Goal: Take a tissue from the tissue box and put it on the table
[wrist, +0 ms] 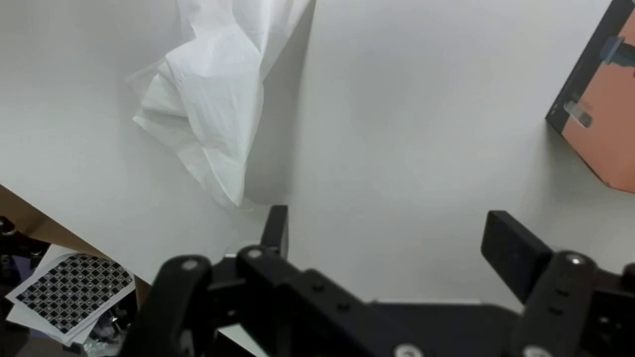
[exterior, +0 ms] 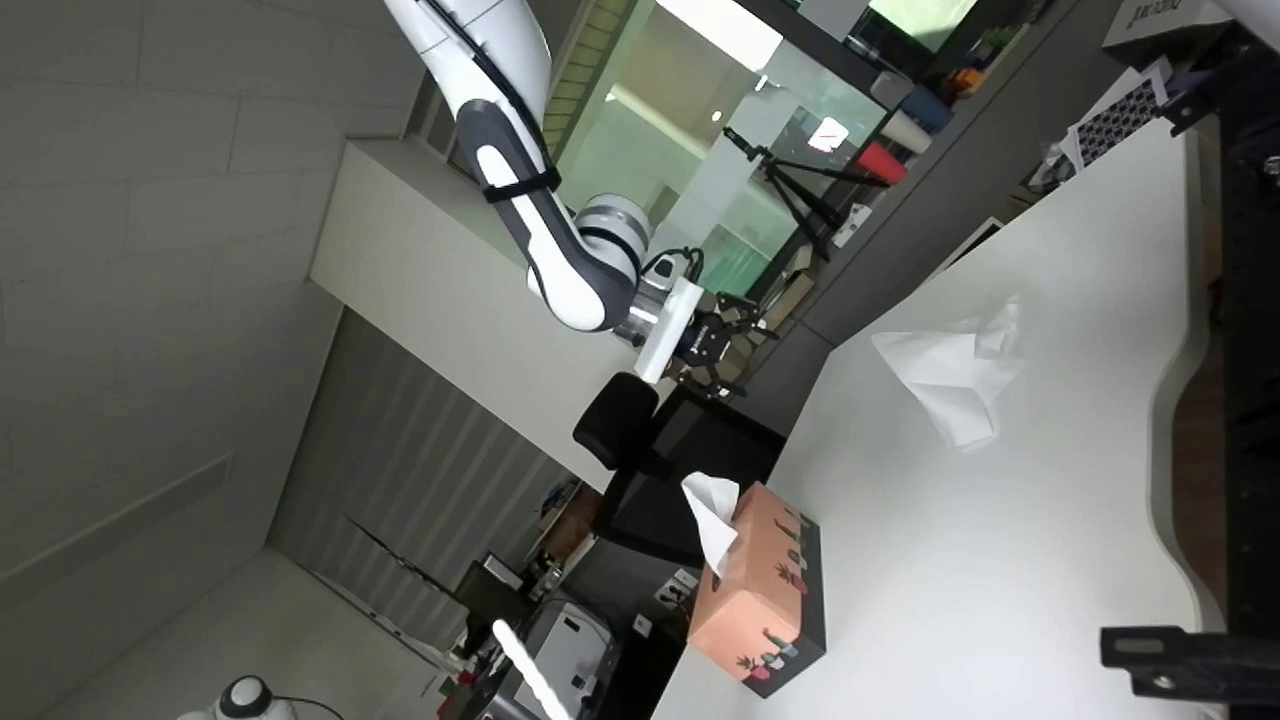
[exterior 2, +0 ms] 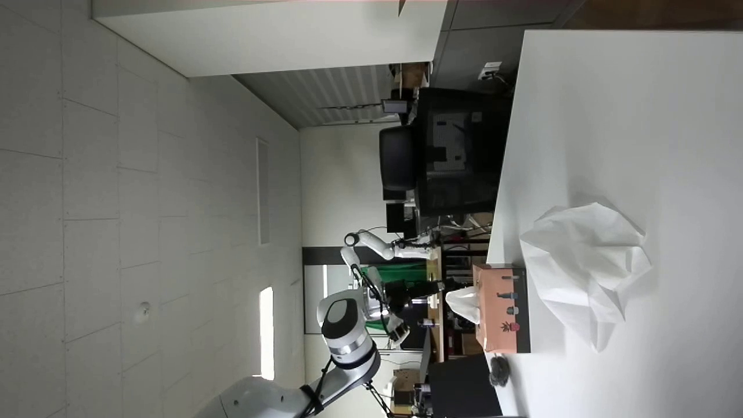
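A crumpled white tissue (exterior: 950, 375) lies on the white table (exterior: 960, 570); it also shows in an exterior view (exterior 2: 586, 267) and at upper left in the wrist view (wrist: 213, 94). The orange and dark tissue box (exterior: 755, 610) stands on the table, also in an exterior view (exterior 2: 493, 325) and cut off at the right edge of the wrist view (wrist: 612, 109). Another tissue (exterior: 712, 520) pokes out of its opening. My gripper (exterior: 752, 362) is open and raised above the table, apart from both. In the wrist view its spread fingers (wrist: 389, 235) hold nothing.
A black chair (exterior 2: 458, 154) stands beyond the table edge. A small dark object (exterior 2: 499, 371) lies beside the box. A checkered sheet (wrist: 74, 290) and clutter lie past the table edge. A black bracket (exterior: 1190, 662) sits at another edge.
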Robot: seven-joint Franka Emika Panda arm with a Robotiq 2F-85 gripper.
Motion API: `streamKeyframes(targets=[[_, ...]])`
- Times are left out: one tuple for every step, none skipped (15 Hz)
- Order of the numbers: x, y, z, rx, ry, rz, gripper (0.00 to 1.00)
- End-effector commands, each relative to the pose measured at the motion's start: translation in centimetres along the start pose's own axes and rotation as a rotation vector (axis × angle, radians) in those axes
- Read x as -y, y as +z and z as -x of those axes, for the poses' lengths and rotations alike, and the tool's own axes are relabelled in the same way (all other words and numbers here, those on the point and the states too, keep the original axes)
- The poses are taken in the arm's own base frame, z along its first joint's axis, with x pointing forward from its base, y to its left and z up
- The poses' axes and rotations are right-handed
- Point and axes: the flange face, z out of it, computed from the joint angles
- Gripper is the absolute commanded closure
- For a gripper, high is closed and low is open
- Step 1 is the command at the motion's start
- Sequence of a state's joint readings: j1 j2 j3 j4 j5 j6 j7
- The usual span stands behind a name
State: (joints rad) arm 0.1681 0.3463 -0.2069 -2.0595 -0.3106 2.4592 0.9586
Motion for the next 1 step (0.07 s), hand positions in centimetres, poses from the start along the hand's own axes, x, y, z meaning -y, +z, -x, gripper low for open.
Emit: streamKeyframes(targets=[[-0.20, 0.71, -0.21, 0.005, 0.003, 0.007, 0.00]])
